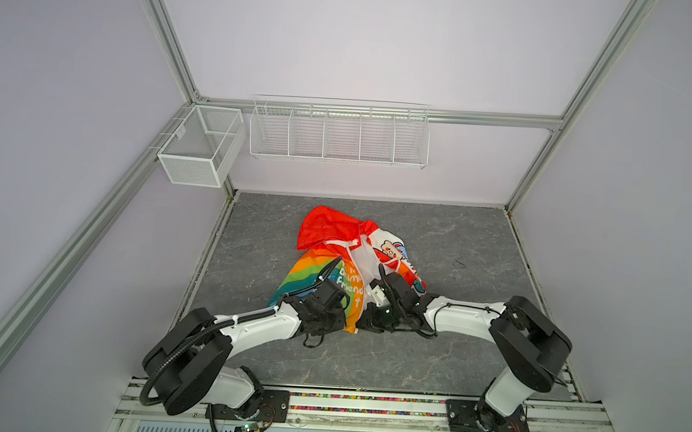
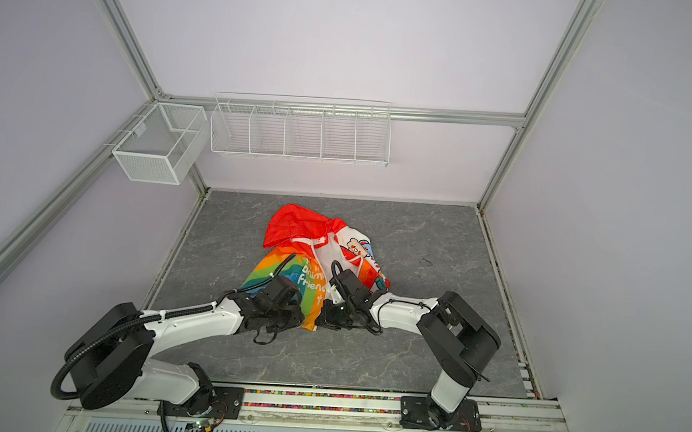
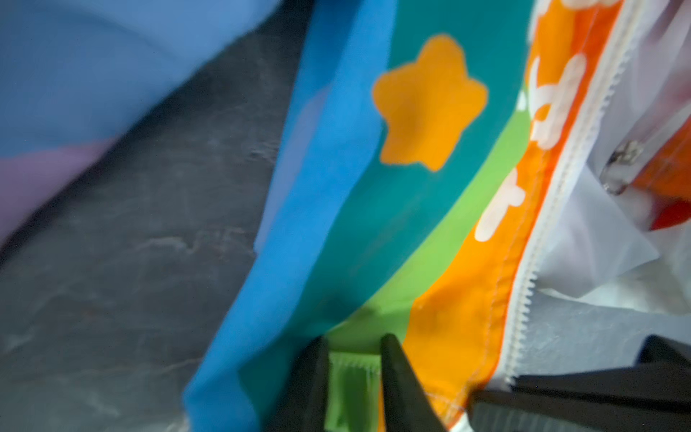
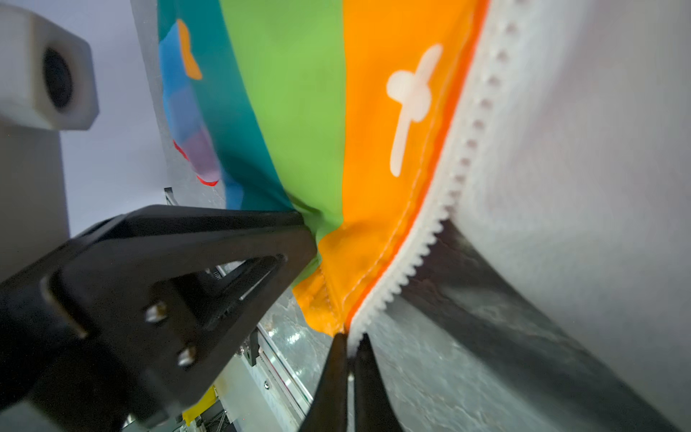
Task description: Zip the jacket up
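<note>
The jacket [image 1: 335,233] [image 2: 293,226] lies crumpled mid-table, with its red hood far, its rainbow front near and its white lining open to the right. Both grippers meet at its near hem. My left gripper [image 3: 353,344] [image 1: 345,319] [image 4: 299,241] stands open. A fold of green hem lies between its fingers. My right gripper [image 4: 350,340] [image 1: 358,327] is shut on the bottom end of the white zipper [image 4: 430,232] [image 3: 553,194], at the orange corner, which it holds just above the table. The zipper teeth show along one edge only, unjoined.
The grey marbled table [image 1: 430,356] spreads around the jacket. A white wire rack [image 1: 339,133] hangs on the back wall, and a mesh basket [image 1: 199,144] hangs at the left. The arm bases sit on a rail [image 1: 364,406] at the front edge.
</note>
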